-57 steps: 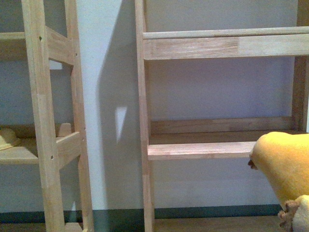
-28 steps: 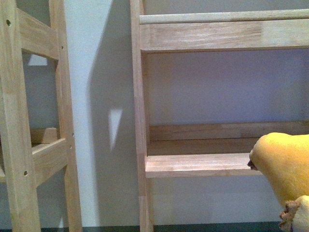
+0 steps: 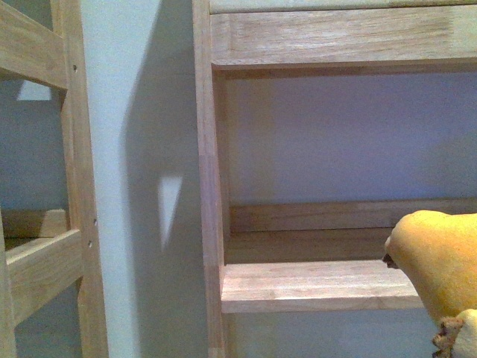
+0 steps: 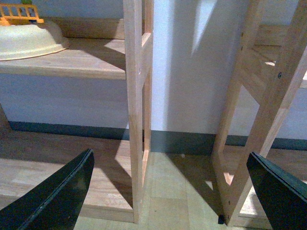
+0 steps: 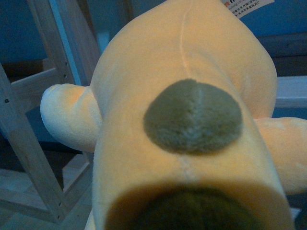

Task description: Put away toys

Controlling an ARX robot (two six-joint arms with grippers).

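The plush animal (image 3: 440, 261), orange-yellow and rounded, pokes in at the lower right of the front view, in front of the right end of a wooden shelf board (image 3: 313, 285). In the right wrist view the plush animal (image 5: 192, 72) fills almost the whole picture, showing a dark round patch and cream limbs. My right gripper is shut on it, and its fingers are hidden under the fabric. My left gripper (image 4: 170, 191) is open, its two black fingers (image 4: 62, 196) wide apart above the wooden floor, holding nothing.
Two wooden shelf units stand against a pale wall, with a gap of wall between their uprights (image 3: 207, 186). The left unit's rail (image 3: 37, 268) shows at the left edge. A cream bowl (image 4: 29, 40) and an orange toy fence (image 4: 19, 13) sit on a low shelf.
In the front view the shelves have grown larger and slid down and to the left, so the shelf unit is closer. The plush animal keeps its place in the picture.
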